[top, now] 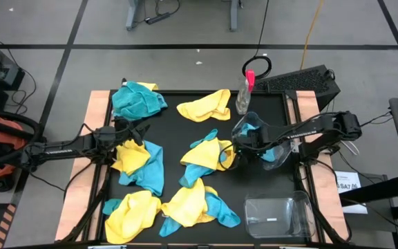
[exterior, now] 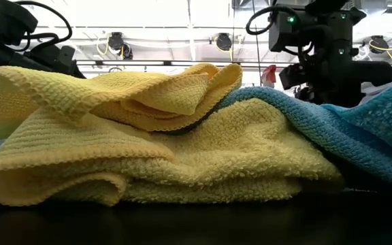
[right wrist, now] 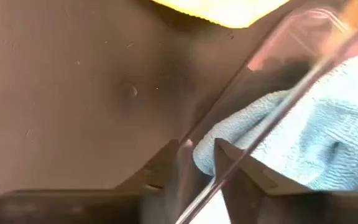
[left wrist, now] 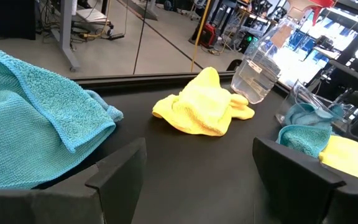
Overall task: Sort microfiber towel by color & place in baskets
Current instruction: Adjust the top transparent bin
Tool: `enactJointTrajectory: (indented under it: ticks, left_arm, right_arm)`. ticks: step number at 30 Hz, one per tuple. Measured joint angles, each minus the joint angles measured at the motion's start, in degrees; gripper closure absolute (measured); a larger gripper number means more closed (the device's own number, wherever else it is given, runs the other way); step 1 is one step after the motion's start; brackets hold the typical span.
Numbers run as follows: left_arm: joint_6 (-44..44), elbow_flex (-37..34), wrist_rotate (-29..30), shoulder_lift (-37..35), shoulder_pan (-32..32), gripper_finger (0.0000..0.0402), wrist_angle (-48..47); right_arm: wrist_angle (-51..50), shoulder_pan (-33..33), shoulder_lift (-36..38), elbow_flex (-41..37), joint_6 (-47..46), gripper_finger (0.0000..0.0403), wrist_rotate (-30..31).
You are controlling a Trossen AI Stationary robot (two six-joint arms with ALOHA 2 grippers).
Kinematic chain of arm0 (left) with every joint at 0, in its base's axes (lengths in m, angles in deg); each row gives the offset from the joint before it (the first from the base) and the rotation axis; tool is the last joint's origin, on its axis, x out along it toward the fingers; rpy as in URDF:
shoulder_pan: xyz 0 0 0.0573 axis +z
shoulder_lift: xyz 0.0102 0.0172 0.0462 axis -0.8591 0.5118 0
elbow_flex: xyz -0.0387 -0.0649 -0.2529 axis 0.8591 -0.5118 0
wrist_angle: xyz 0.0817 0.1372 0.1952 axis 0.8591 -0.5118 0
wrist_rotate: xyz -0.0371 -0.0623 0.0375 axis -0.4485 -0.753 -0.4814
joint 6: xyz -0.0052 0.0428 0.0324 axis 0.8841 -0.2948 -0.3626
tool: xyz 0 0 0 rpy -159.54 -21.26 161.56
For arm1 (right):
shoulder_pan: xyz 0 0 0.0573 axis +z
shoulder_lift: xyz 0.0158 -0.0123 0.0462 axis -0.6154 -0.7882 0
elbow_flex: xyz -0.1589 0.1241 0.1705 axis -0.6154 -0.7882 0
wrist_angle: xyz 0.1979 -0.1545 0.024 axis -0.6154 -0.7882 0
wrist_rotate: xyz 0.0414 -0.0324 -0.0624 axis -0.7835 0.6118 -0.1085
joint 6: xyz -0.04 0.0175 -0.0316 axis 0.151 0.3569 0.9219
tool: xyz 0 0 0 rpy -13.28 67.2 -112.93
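Two arms are on my screens. My right gripper has its jaws drawn narrow on the clear wall of a basket, the rim running between the fingertips, and a blue towel lies just past them inside that tub. I see it tilted, touching the yellow-and-blue towel heap at the middle of the mat. Well off from these jaws, the second basket stands upright with its white label showing.

My left gripper hangs with jaws wide apart and nothing between them. Just beside one finger I've got a teal towel. Farther ahead of the jaws lies a crumpled yellow towel, and beyond it the spray bottle. More yellow and blue towels lie below that arm.
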Motion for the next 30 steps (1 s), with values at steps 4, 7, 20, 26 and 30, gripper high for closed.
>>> enactJointTrajectory:
  ticks: [4, 7, 20, 26, 30]
  left_arm:
    - [0.0, 0.0, 0.0, 0.0, 0.0, 0.0103, 0.0]
    - [0.0, 0.0, 0.0, 0.0, 0.0, 0.0103, 0.0]
    - [0.0, 0.0, 0.0, 0.0, 0.0, 0.0103, 0.0]
    - [0.0, 0.0, 0.0, 0.0, 0.0, 0.0103, 0.0]
    - [0.0, 0.0, 0.0, 0.0, 0.0, 0.0103, 0.0]
  right_arm:
    - [-0.7, 0.1, 0.0, 0.0, 0.5, 0.0385, 0.2]
    - [-1.5, 0.1, 0.0, 0.0, 1.0, 0.0396, 0.4]
    - [-4.2, 0.2, 0.0, 0.0, -2.1, 0.0396, -1.8]
    - [-7.3, 2.2, 0.0, 0.0, -2.9, 0.0395, -3.1]
    - [-7.6, 4.4, 0.0, 0.0, -3.3, 0.0395, -3.6]
